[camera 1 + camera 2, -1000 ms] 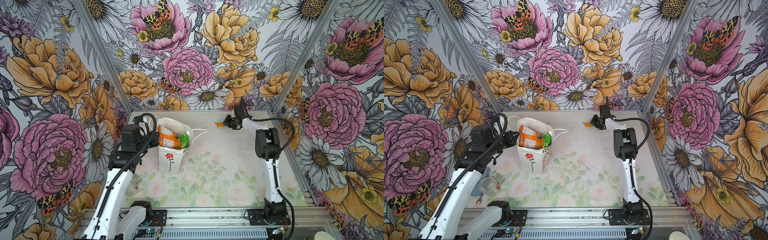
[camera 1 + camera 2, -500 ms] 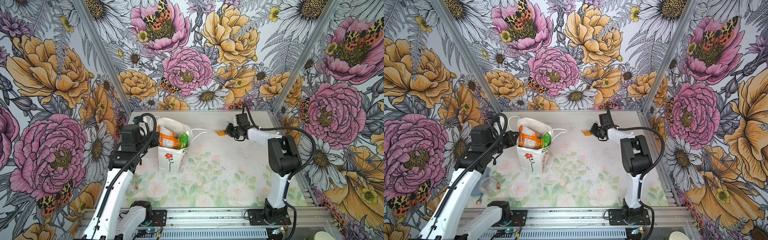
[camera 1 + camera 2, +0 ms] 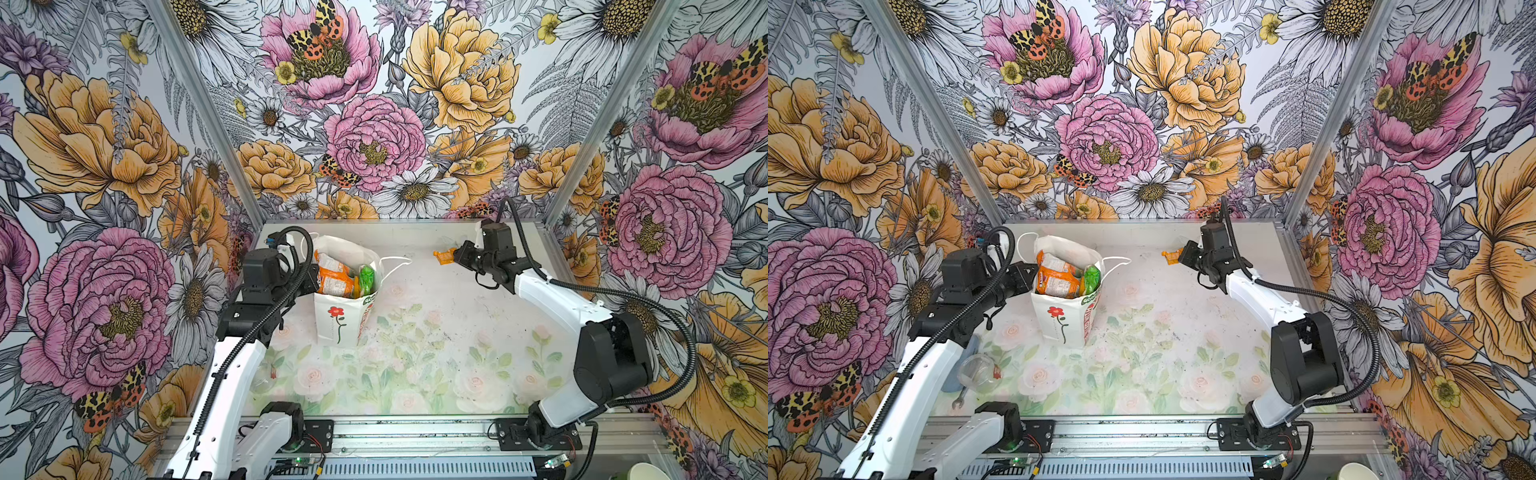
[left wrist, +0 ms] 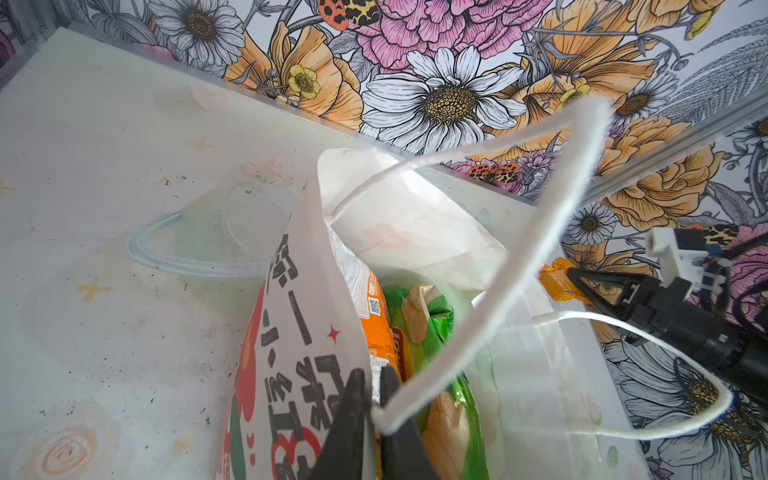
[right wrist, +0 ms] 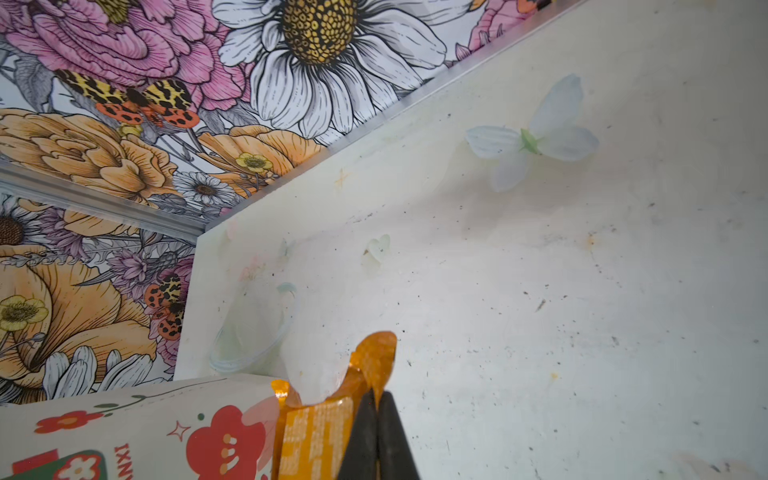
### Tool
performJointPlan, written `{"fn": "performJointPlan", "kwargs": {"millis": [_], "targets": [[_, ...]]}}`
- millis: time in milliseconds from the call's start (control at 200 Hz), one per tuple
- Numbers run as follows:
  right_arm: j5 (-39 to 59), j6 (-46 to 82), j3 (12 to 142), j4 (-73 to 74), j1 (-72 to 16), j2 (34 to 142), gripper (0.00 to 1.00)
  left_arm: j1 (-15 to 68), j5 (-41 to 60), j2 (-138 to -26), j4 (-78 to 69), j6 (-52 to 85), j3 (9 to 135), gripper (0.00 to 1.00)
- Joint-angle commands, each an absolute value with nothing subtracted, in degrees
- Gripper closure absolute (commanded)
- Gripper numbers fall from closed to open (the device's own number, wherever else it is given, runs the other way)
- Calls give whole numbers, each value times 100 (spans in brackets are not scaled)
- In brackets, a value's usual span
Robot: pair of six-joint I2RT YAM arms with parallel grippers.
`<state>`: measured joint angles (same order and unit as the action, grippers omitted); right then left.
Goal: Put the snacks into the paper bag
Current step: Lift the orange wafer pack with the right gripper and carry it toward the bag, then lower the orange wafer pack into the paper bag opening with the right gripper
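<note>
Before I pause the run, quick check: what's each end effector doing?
Left end effector: closed on the rim of the paper bag.
Right end effector: closed on a small orange snack packet.

One paper bag (image 3: 332, 328) stands on the worktop, with two white cord handles (image 4: 588, 124). Inside the bag three snack packets show: two orange-white packets (image 3: 334, 284) and one green packet (image 3: 368, 276); whether more lie beneath cannot be told. One small orange packet (image 3: 442, 255) is outside, well to the bag's right. There are two arms with one tool each: the left tool (image 4: 371, 376) at the bag's rim, the right tool (image 5: 377, 401) apart from the bag. One clear plastic cup (image 3: 973, 370) and one spanner (image 3: 958, 402) lie in front of the bag, to its left.
</note>
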<state>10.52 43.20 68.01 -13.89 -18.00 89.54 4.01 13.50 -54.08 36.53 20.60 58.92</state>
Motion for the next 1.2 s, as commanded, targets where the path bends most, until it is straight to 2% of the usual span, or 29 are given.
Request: {"fn": "performJointPlan", "kwargs": {"millis": [0, 250, 430, 826, 1196], "targets": [[618, 4129, 7280, -1594, -2056, 8557, 100, 446, 1454, -5308, 3421, 2023, 5933, 89], [-70, 3592, 8259, -2091, -2728, 8162, 100, 455, 1450, -5291, 3424, 2025, 5934, 89], [-374, 3180, 9062, -2187, -3380, 8287, 100, 442, 1445, -5291, 3420, 2030, 5930, 89], [-739, 2168, 11162, -2814, -4789, 9915, 100, 426, 1434, -5282, 3421, 2041, 5932, 90], [-1059, 1313, 12618, -3812, -5513, 11283, 100, 430, 1433, -5291, 3423, 2039, 5926, 90]]}}
